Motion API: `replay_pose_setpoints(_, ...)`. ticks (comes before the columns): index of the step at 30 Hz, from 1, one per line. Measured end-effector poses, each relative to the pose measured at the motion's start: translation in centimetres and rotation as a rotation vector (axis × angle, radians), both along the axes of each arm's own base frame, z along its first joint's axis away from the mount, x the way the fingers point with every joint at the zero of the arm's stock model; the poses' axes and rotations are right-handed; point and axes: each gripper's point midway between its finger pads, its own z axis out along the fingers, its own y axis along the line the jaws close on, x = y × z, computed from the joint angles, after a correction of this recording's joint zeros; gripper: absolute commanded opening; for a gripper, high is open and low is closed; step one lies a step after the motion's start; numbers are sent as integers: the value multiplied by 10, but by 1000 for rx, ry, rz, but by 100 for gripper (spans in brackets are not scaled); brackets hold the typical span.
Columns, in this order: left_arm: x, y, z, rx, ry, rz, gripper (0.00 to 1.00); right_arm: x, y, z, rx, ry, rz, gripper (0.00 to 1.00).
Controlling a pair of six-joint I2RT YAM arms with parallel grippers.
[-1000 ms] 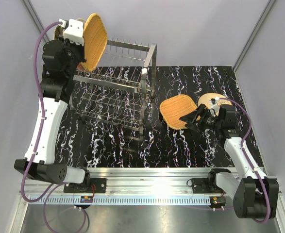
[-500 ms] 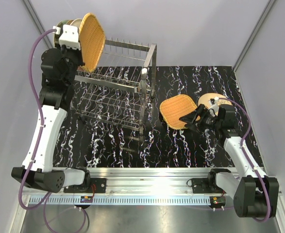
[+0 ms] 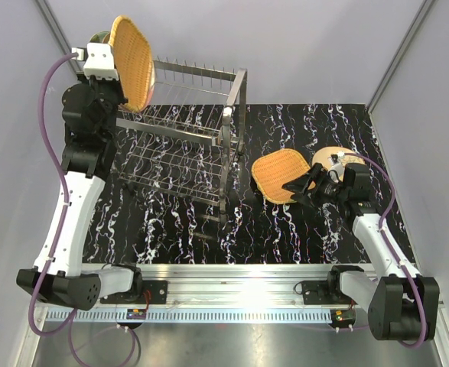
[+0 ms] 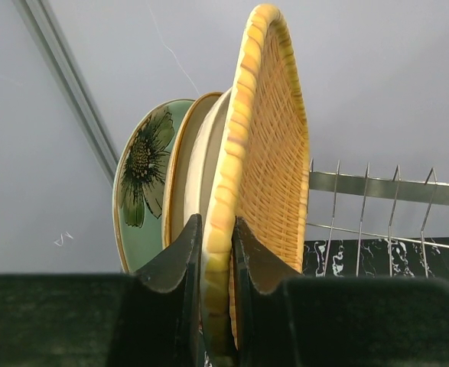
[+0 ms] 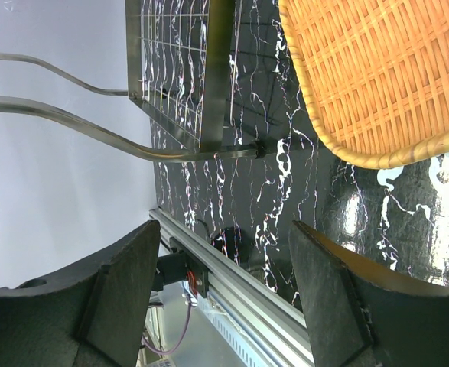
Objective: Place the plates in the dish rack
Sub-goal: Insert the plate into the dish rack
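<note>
Left wrist view: the left gripper (image 4: 216, 229) is clamping both jaws on the rim of an upright orange wicker plate (image 4: 268, 153). A cream plate (image 4: 197, 160) and a green flower plate (image 4: 141, 180) are standing on edge just behind it, at the left end of the dish rack (image 4: 385, 187). The right gripper (image 5: 224, 252) is hovering with jaws spread wide, gripping nothing, near a second wicker plate (image 5: 377, 69) lying on the black marbled table (image 5: 285, 199).
</note>
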Motion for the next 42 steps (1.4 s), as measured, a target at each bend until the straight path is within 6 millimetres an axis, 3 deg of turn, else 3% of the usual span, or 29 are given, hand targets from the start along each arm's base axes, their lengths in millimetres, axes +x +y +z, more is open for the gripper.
replay_pose_setpoints(7, 1, -4, 1, -9, -30, -20, 0, 1, 0, -3, -2, 11, 1, 75)
replay_pose_setpoints(16, 8, -12, -13, -21, -9, -57, 0, 2, 0, -3, -2, 12, 2, 75)
replay_pose_setpoints(28, 12, -13, -10, -23, -34, -59, 0, 4, 0, -10, -2, 37, 2, 75)
replay_pose_setpoints(35, 21, -14, -28, -15, -3, -58, 0, 5, 0, -9, -3, 33, 2, 75)
replay_pose_setpoints(42, 26, -14, -29, -8, -11, -57, 1, 8, 0, -8, -5, 27, 3, 75)
